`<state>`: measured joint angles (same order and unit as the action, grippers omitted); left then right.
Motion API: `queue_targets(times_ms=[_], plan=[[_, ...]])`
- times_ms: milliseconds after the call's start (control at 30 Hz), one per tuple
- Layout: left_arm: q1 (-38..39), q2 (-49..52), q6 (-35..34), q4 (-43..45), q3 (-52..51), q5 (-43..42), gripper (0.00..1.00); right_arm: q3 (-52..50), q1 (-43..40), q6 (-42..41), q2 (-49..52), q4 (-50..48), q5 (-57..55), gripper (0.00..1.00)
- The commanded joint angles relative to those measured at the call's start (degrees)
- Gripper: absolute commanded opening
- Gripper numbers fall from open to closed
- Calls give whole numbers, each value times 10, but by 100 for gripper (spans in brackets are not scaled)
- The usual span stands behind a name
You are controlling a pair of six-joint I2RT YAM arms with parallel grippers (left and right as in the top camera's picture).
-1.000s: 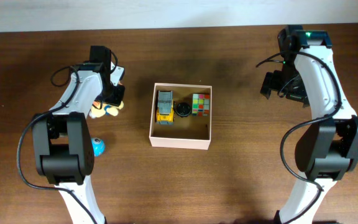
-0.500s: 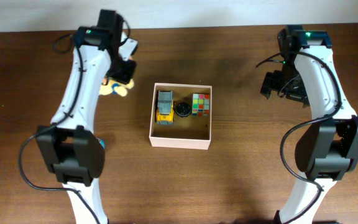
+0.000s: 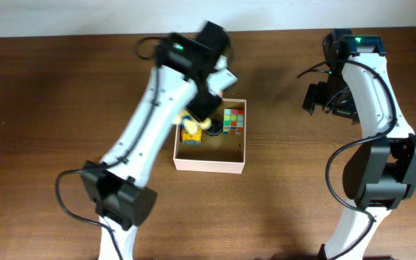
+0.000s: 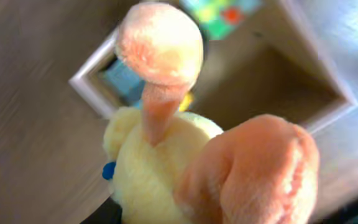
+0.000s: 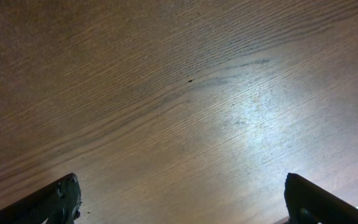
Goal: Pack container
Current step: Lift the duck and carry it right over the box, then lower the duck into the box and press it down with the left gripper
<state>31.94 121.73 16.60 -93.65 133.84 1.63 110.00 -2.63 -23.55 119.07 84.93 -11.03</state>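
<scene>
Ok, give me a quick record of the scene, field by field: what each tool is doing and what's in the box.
left tool: shut on a yellow plush toy with orange feet, held over the container's far left part
right tool: open, empty, over bare table, apart from the container
container: open-topped, white walls, on the table
inside container: toy truck, black round item, colour cube, all along the far side
near half of container: bare cardboard floor

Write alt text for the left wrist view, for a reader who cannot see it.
Blurred close-up of a yellow plush toy with peach-coloured feet, filling most of the frame in front of an open container with white walls and a tan floor. A multicoloured puzzle cube shows at the top edge, inside the container.
</scene>
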Motion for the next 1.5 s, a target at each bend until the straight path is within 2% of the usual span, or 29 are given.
queue_targets(times_ms=[0, 133, 267, 367, 533, 900, 1000, 1467], plan=[[42, 3, 72, -3, -6, -46, 36, -1, 0, 2, -2, -2, 1, 99], [77, 3, 114, 6, -45, -72, 33, -1, 0, 2, -2, -2, 1, 99], [85, 3, 114, 42, -108, -72, 32, -1, 0, 2, -2, -2, 1, 99], [85, 3, 114, 82, -161, -67, 26, -1, 0, 2, -2, -2, 1, 99], [80, 3, 115, 119, -217, -57, 25, -1, 0, 2, -2, -2, 1, 99], [32, 3, 148, 130, -223, -60, 25, -1, 0, 2, -2, -2, 1, 99], [19, 3, 148, 134, -223, -96, 25, -1, 0, 2, -2, -2, 1, 99], [18, 3, 150, 181, -275, -135, 25, -1, 0, 2, -2, -2, 1, 99]])
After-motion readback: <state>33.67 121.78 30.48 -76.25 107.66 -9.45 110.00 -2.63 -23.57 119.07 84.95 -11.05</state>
